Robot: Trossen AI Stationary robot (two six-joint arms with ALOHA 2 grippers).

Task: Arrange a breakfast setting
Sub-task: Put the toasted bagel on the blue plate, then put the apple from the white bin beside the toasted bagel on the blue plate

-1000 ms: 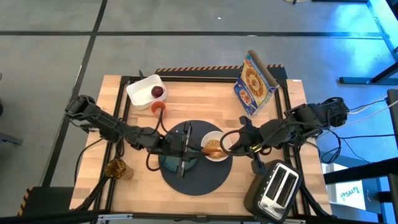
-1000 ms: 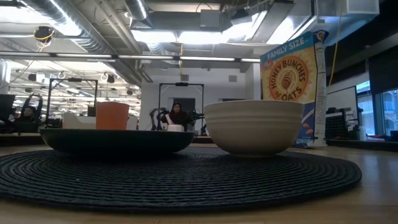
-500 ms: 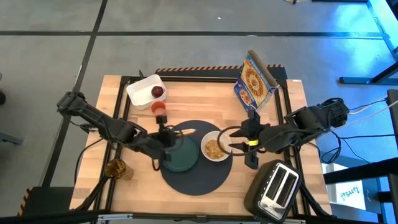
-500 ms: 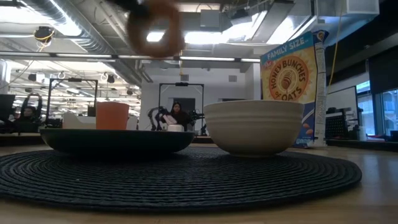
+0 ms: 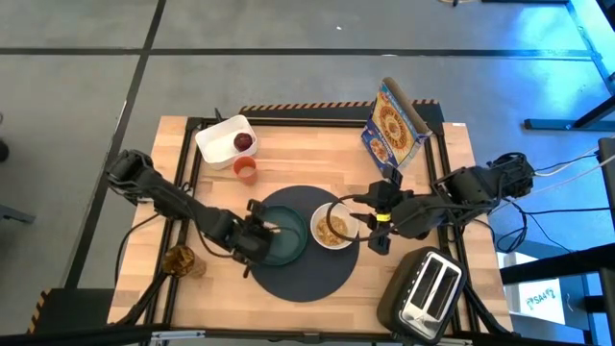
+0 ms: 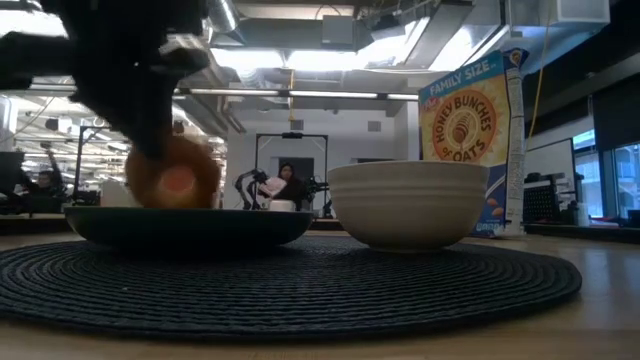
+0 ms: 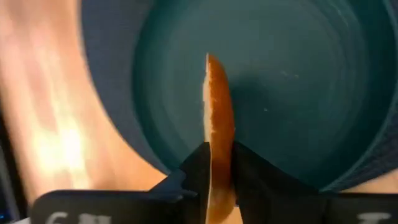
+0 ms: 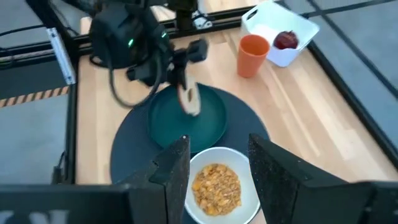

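Left gripper (image 5: 272, 229) clamped on bagel (image 7: 217, 118), held on edge between the two fingers (image 7: 198, 165), low over teal plate (image 5: 288, 240); bagel's lower edge at or just above the plate floor, contact not clear. Teal plate directly under those fingers, on dark-navy mat (image 5: 312, 279), mat on table (image 5: 317, 154). White bowl (image 5: 332, 228) with cereal just beyond the left fingers on the same mat, touching or nearly touching the plate rim. Right gripper (image 8: 214, 163) with fingers spread and nothing between them, hovering just beside the bowl on its far side from the plate. Toaster (image 5: 423, 291) near the right arm, off the mat. Orange cup (image 5: 245, 171) past the plate, off the mat, next to white tub (image 5: 221, 139) holding red apple (image 5: 243, 142). Cereal box (image 5: 392, 130) upright, well apart from both sets of fingers. Jar (image 5: 180, 259) by the left arm at table edge.
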